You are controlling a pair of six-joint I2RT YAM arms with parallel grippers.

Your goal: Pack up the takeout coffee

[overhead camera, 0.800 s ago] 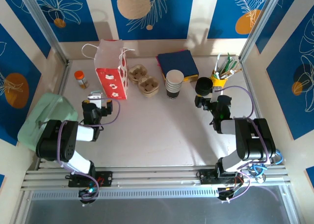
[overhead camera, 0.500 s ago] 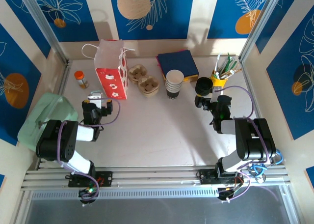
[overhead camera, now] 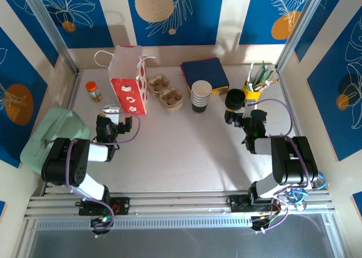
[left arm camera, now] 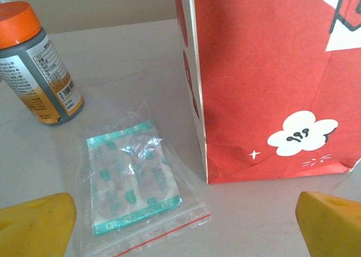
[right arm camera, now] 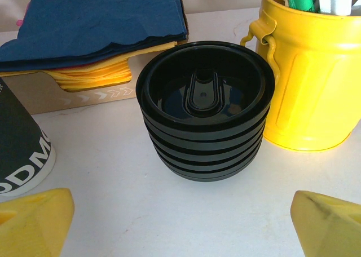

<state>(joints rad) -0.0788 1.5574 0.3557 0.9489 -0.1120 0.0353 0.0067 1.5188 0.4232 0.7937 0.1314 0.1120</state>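
Paper cups [overhead camera: 201, 95] are standing nested in one upright stack at the upper middle of the overhead frame, white mouths facing up and long axis running vertical. Their dark side is showing at the left edge of the right wrist frame. Just right of them, black lids [right arm camera: 204, 107] are sitting in a flat stack at the centre of that frame, round faces turned up. A yellow utensil cup [right arm camera: 313, 82] is standing just beside the lids at upper right, and blue napkins [right arm camera: 101, 20] are lying at upper left.

The right fingers [right arm camera: 34, 226] are standing spread wide in the lower corners, gripping nothing, with the lids beyond them. The left fingers [left arm camera: 36, 226] are likewise standing wide apart and gripping nothing, near a clear plastic packet [left arm camera: 132, 175] lying flat on the bench [left arm camera: 141, 60]. A red paper bag [left arm camera: 271, 82] is standing upright at the right of the left wrist frame, and an orange-capped bottle [left arm camera: 36, 65] at upper left. A brown cup carrier [overhead camera: 167, 93] is sitting between the bag and the cups.
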